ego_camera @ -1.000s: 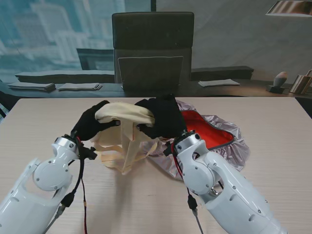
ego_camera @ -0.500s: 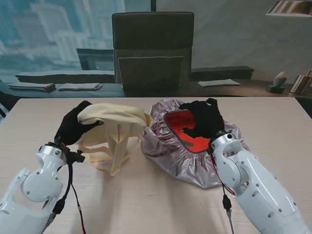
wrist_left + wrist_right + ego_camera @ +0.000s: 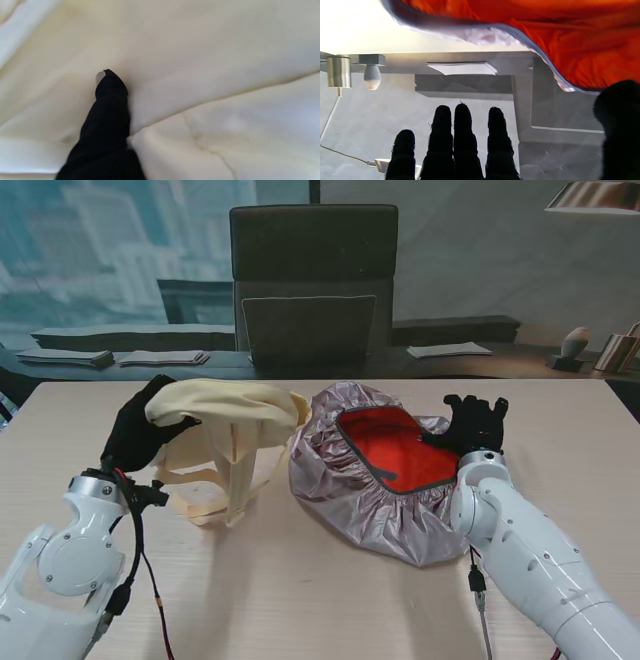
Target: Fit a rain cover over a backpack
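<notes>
The backpack (image 3: 228, 415) is a cream, soft cloth bag that hangs over the table (image 3: 300, 600) toward my left, held up by the left hand, its flat straps (image 3: 215, 490) dangling loose below it. The left robot hand (image 3: 140, 435) is closed on the bag's left end; in the left wrist view one black finger (image 3: 110, 110) presses into a fold of the pale fabric. The bag looks light and limp, so it will likely sag and fold wherever it is not held up; a seam or the top edge seems a firmer hold than the loose panel. The rain cover (image 3: 385, 480) lies just beside it on the right, silver outside and red inside, with its mouth turned upward and nothing in it. Its gathered dark hem (image 3: 365, 460) is probably elastic and the sensible place to pinch, as the thin shell looks slippery and crinkly. The right robot hand (image 3: 475, 425) sits at the cover's far right rim with its fingers (image 3: 463, 140) spread straight, holding nothing.
</notes>
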